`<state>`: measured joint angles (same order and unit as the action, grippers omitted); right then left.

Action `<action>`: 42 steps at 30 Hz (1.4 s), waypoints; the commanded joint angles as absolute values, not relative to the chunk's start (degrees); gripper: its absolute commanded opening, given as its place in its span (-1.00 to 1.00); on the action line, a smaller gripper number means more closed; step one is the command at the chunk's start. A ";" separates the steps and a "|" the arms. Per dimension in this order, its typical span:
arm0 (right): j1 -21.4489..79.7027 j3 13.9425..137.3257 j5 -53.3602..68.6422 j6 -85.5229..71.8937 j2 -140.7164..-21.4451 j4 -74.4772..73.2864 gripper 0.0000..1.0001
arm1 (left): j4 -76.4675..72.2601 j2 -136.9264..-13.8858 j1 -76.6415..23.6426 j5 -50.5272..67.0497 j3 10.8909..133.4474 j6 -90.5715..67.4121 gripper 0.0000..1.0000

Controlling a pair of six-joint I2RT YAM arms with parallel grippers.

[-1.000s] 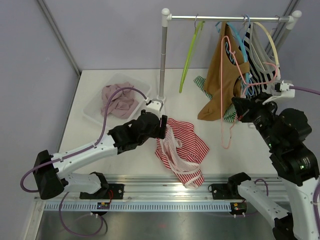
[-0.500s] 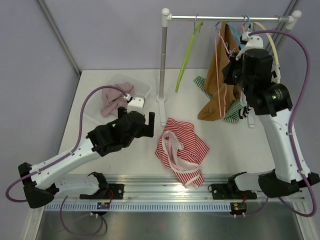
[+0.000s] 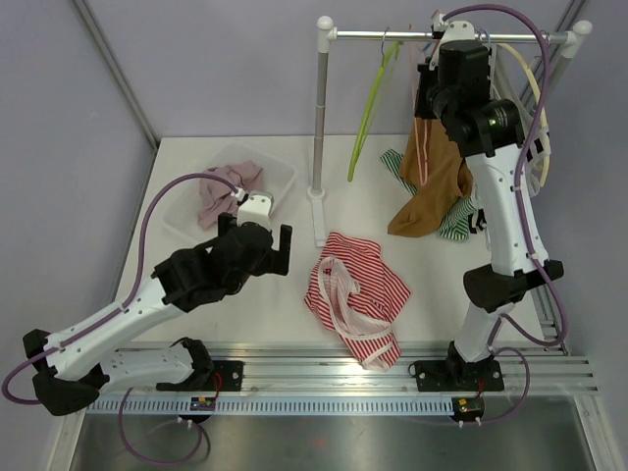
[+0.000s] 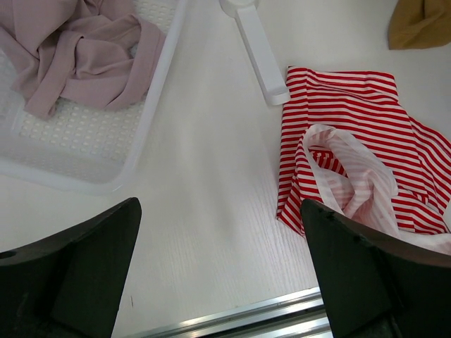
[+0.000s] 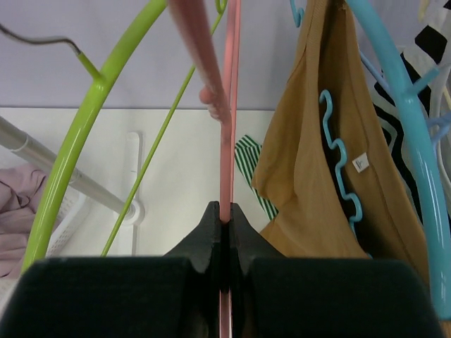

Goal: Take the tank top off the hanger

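2 claws: right gripper [image 5: 225, 211] pinches bare pink hanger [image 5: 227, 105] at rack rail [image 3: 358, 35], likely rehanging; left gripper [image 4: 218, 211] spread, red-striped tank top [image 4: 352, 134] freed below rail.

The red-and-white striped tank top [image 3: 358, 294] lies crumpled in a low heap just beside the foot of the clothes rack [image 3: 320, 118], off the hanger. The thin pink hanger [image 3: 422, 147] is bare and upright just under the rack's rail, pinched in the right gripper [image 5: 225, 211].
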<state>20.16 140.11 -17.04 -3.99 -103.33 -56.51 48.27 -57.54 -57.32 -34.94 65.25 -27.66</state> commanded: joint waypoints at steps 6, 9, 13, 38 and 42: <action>19.95 150.03 -18.72 -1.93 -111.62 -57.75 -1.00 | 46.06 -55.29 -57.92 -32.17 64.87 -28.47 0.98; 19.95 149.41 -17.40 -2.46 -113.12 -57.48 -1.00 | 42.01 -54.14 -59.06 -29.44 62.93 -29.00 0.98; 19.95 147.22 -16.79 -2.81 -112.68 -57.31 -0.98 | 37.71 -54.58 -61.08 -27.51 60.91 -29.18 0.98; 19.95 102.97 -4.50 -10.19 -69.11 -49.49 0.99 | 10.29 -83.38 -70.84 -13.28 55.46 -20.83 0.98; 19.95 93.18 6.22 -11.51 -59.43 -45.01 0.99 | 10.28 -90.08 -71.19 -12.83 56.95 -20.57 0.98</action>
